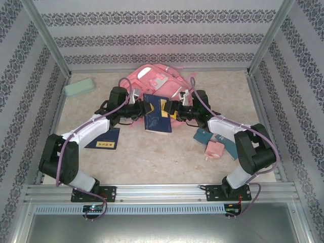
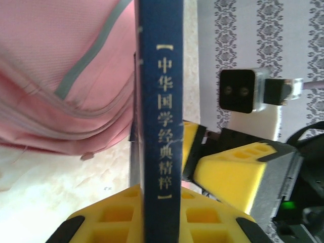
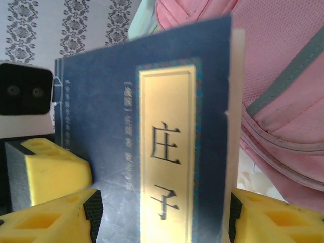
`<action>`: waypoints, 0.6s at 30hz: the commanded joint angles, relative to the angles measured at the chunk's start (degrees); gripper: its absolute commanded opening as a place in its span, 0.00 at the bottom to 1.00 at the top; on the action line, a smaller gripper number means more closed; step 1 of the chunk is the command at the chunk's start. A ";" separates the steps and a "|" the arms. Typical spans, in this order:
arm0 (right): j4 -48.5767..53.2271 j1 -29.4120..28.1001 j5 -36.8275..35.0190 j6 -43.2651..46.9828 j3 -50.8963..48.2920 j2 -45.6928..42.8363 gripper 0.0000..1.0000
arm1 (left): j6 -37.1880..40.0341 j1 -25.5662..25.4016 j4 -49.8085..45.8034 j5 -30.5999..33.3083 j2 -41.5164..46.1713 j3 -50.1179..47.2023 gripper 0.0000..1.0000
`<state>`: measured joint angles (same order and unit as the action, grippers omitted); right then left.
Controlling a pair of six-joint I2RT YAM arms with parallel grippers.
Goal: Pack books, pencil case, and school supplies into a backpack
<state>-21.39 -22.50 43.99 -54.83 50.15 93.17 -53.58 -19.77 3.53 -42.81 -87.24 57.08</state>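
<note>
A navy blue book (image 1: pixel 156 115) with a yellow title label hangs tilted in front of the pink backpack (image 1: pixel 154 81). My left gripper (image 1: pixel 144 107) is shut on its spine edge (image 2: pixel 161 126), and the yellow fingers (image 2: pixel 212 223) press both covers. My right gripper (image 1: pixel 170 108) is open at the opposite edge. Its black pads (image 3: pixel 93 207) stand apart on either side of the cover (image 3: pixel 167 152) without pressing it. A second navy book (image 1: pixel 104 139) lies flat by the left arm. The mint pencil case (image 1: pixel 79 88) rests at the back left. A pink block (image 1: pixel 215 148) and teal pads (image 1: pixel 203 135) lie under the right arm.
The backpack's pink fabric and grey trim (image 2: pixel 61 76) (image 3: pixel 283 76) sit close behind the held book. Metal frame posts and patterned walls (image 1: pixel 162 35) enclose the table. Bare tabletop (image 1: pixel 162 157) stretches between the arms' bases and the book.
</note>
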 commanded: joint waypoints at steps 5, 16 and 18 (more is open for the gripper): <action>-6.48 1.69 5.51 -4.09 -1.21 4.22 0.68 | -1.92 0.97 8.23 -6.73 -2.41 5.13 0.00; -39.26 3.48 12.74 -26.07 -1.29 12.70 0.69 | -3.90 1.17 12.16 -9.03 -6.34 6.25 0.00; -48.36 3.98 13.96 -33.33 -0.88 15.10 0.64 | -3.40 1.20 11.57 -8.96 -7.09 6.59 0.00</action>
<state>-50.26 -19.20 54.02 -75.55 49.21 105.60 -56.38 -18.63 9.91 -48.69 -93.80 61.25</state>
